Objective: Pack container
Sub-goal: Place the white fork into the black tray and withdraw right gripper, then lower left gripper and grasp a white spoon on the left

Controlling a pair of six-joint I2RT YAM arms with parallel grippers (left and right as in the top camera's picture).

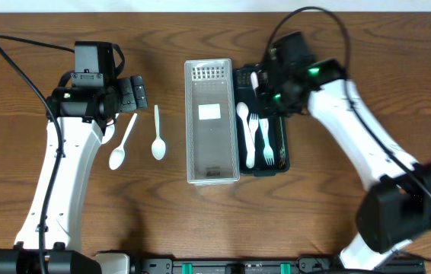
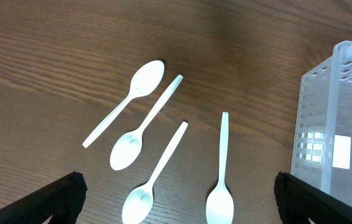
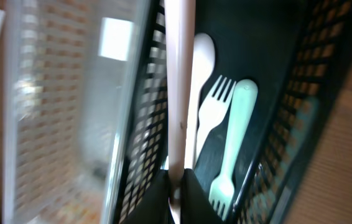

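A clear plastic basket (image 1: 189, 122) stands mid-table with a dark mesh container (image 1: 285, 152) against its right side. The dark container holds a white spoon (image 3: 202, 53), a white fork (image 3: 213, 112) and a mint green fork (image 3: 233, 143). My right gripper (image 1: 264, 82) is over the container's far end, shut on a pale utensil handle (image 3: 180, 93) that points along the container's left wall. Several white spoons (image 2: 140, 127) lie on the table left of the clear basket; three show in the overhead view (image 1: 158, 141), one partly hidden. My left gripper (image 2: 182, 205) hangs above them, open wide and empty.
The clear basket (image 2: 331, 130) is at the right edge of the left wrist view, close to the nearest spoon (image 2: 222, 174). In the right wrist view the clear basket (image 3: 70, 93) sits just left of the dark one. The wooden table (image 1: 20, 192) carries nothing else.
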